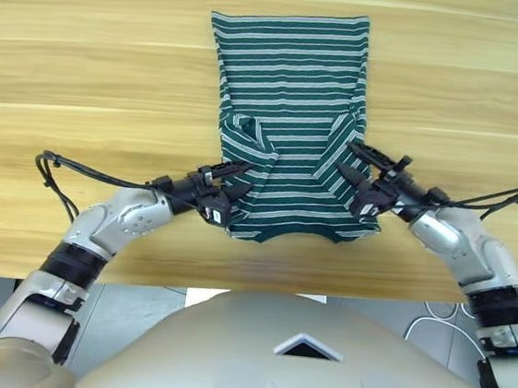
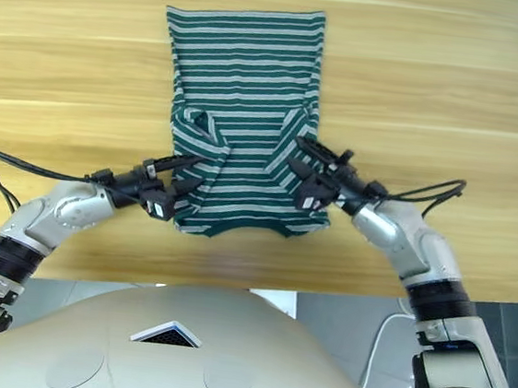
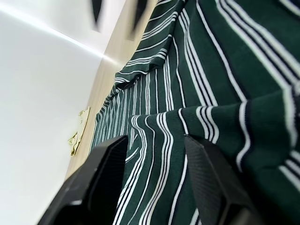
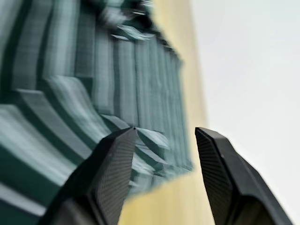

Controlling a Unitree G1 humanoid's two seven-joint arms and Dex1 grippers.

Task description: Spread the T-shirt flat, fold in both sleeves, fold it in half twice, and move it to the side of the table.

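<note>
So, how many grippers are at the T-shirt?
2: the left gripper at the T-shirt's near left edge, the right gripper at its near right edge, both open.

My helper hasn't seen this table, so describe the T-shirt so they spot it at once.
On the wide wooden table, the T-shirt lies with its near end between the left gripper and the right gripper. It is dark green with thin white stripes, sleeves folded in, against plain light wood.
</note>
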